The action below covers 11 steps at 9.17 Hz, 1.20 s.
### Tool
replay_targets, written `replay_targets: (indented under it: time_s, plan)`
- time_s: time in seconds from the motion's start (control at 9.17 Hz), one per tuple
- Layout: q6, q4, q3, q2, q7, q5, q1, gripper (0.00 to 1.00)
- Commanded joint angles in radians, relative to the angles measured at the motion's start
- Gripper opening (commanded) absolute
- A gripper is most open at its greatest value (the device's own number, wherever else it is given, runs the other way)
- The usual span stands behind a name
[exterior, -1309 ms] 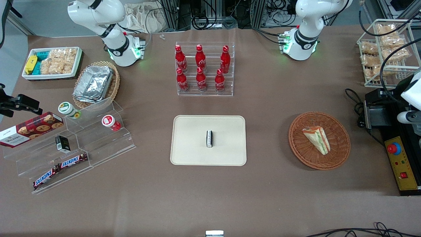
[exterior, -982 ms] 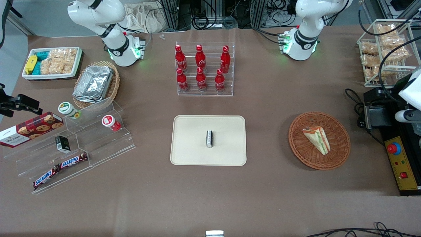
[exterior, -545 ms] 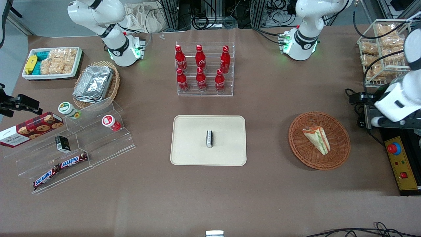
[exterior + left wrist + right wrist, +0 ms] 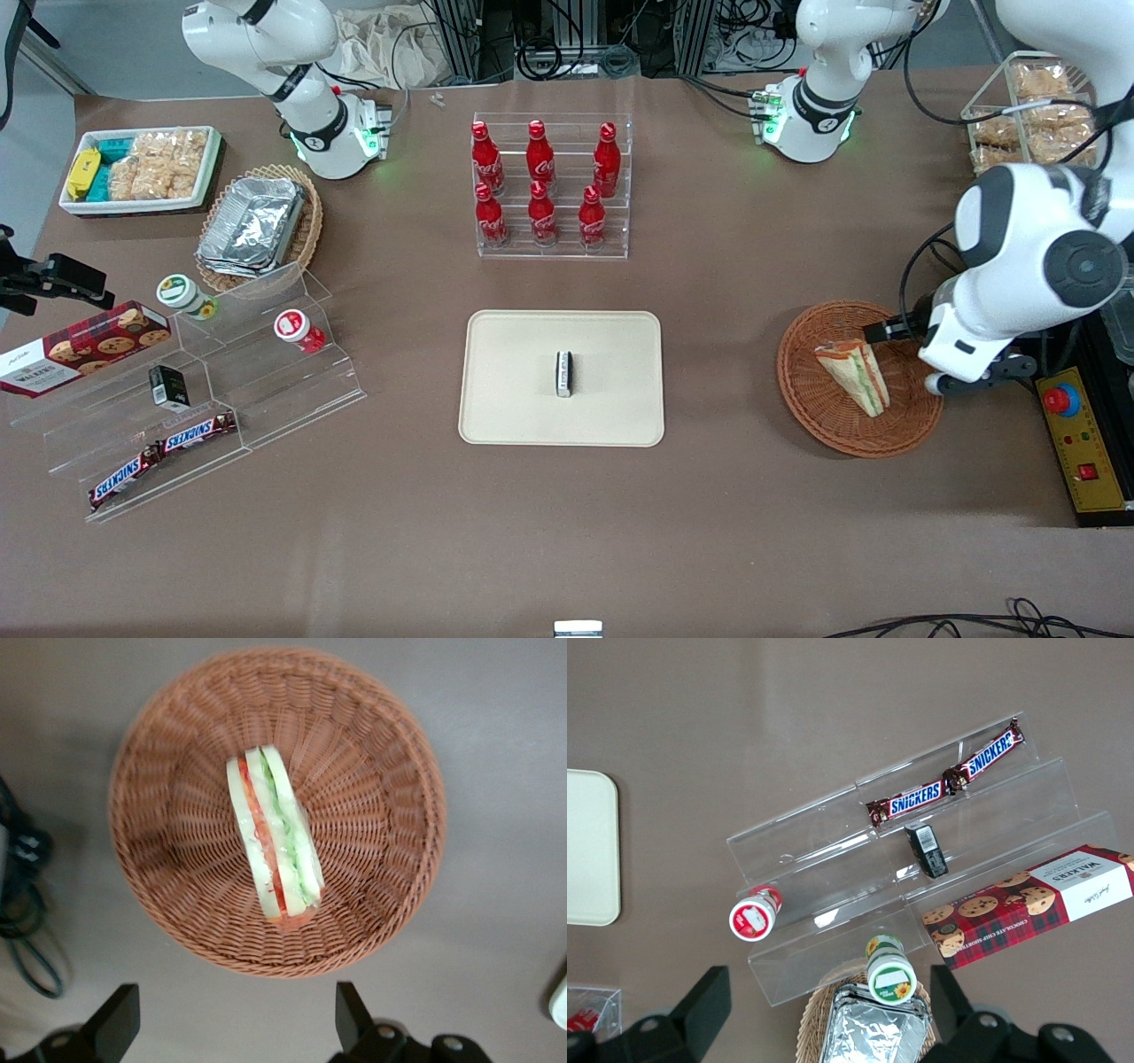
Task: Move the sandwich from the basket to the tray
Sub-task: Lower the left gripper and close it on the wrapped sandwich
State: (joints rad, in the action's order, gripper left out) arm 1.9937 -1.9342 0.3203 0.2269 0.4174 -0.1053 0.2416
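The sandwich [image 4: 854, 376] lies in the reddish-brown basket [image 4: 824, 425], filling edge up; both show in the left wrist view, sandwich [image 4: 271, 842] in basket [image 4: 168, 868]. My left gripper [image 4: 966, 374] hangs above the basket's rim on the working arm's end, open and empty. In the left wrist view the gripper [image 4: 235, 989] has its fingers wide apart over bare table just outside the rim. The cream tray [image 4: 514, 390] lies mid-table, toward the parked arm's end from the basket, with a small black-and-white block [image 4: 563, 373] on it.
A clear rack of red bottles [image 4: 549, 186] stands farther from the front camera than the tray. A control box with a red button [image 4: 1076, 425] and cables [image 4: 952, 266] lie beside the basket at the working arm's end. A wire rack of snacks [image 4: 1036, 115] stands farther back there.
The left arm has swung in from the table's working end and come down to well above the basket's rim. The sandwich, basket and tray have not moved.
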Motion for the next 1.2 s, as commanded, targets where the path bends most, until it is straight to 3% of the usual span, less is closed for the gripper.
replay_targets:
  time_s: [0.0, 0.55, 0.98, 1.09]
  plan:
    - [0.15, -0.057, 0.002, 0.05, 0.133, 0.006, 0.005, 0.99]
    - [0.316, -0.094, -0.004, 0.164, 0.198, -0.016, 0.013, 0.97]
    - [0.292, -0.091, -0.02, 0.171, 0.189, -0.045, 0.015, 0.16]
    - [0.233, -0.08, -0.02, 0.149, 0.19, -0.045, 0.015, 0.0]
